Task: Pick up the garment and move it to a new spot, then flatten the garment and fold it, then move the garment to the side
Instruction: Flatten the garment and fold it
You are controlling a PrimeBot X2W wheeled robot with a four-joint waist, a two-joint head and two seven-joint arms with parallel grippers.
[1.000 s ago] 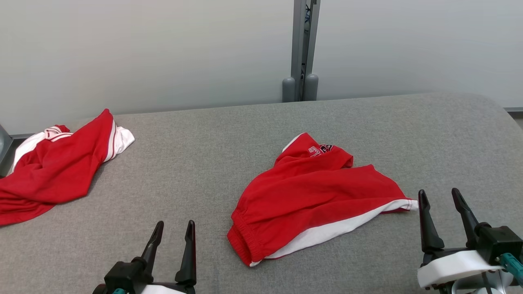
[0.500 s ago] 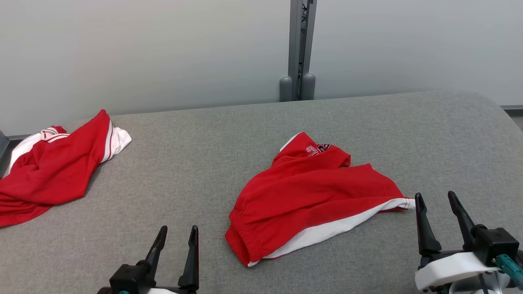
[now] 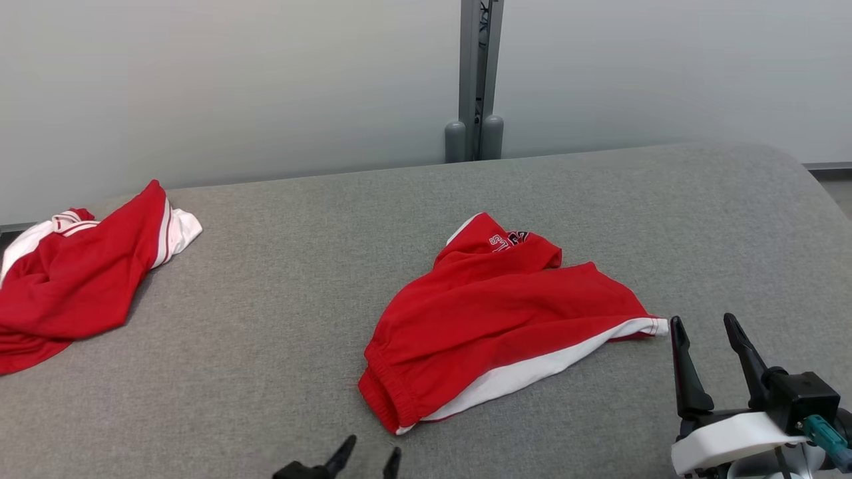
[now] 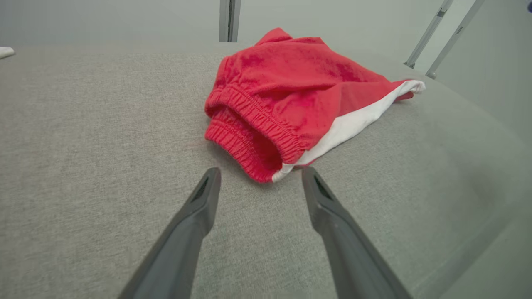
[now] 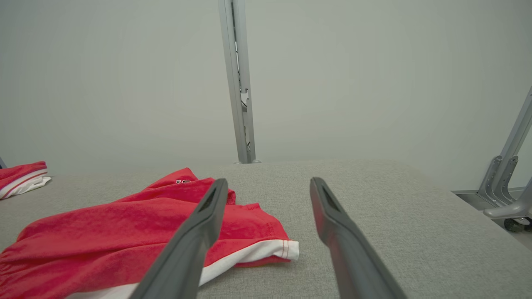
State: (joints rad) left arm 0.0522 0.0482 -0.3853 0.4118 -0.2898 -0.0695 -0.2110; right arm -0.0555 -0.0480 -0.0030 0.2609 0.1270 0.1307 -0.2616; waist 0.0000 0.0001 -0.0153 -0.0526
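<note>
The left pincer is hovering low over the grey counter with its two dark fingers spread wide and nothing between them. Just ahead of its tips, nearly between them, the elastic waistband of the red garment is bunching up in a thick roll.

The right pincer is also standing wide open and empty. The garment's white-striped hem corner is lying just beside its inner finger, apart from it. The garment itself is sprawling crumpled across the counter between the two pincers, stretching away from the left one toward lettering on its far fold.

Well off to the left pincer's outer side, a second red and white garment is lying in a heap at the counter's edge. Beyond everything, a grey post is rising against the pale wall.

The first step seems to be getting under way: reaching in for the pick-up, with nothing gripped yet. Next, the left pincer is likely needing to ease forward over the waistband and close on it, while the right one is needing to shift inward onto the hem corner, so that both are lifting together.
</note>
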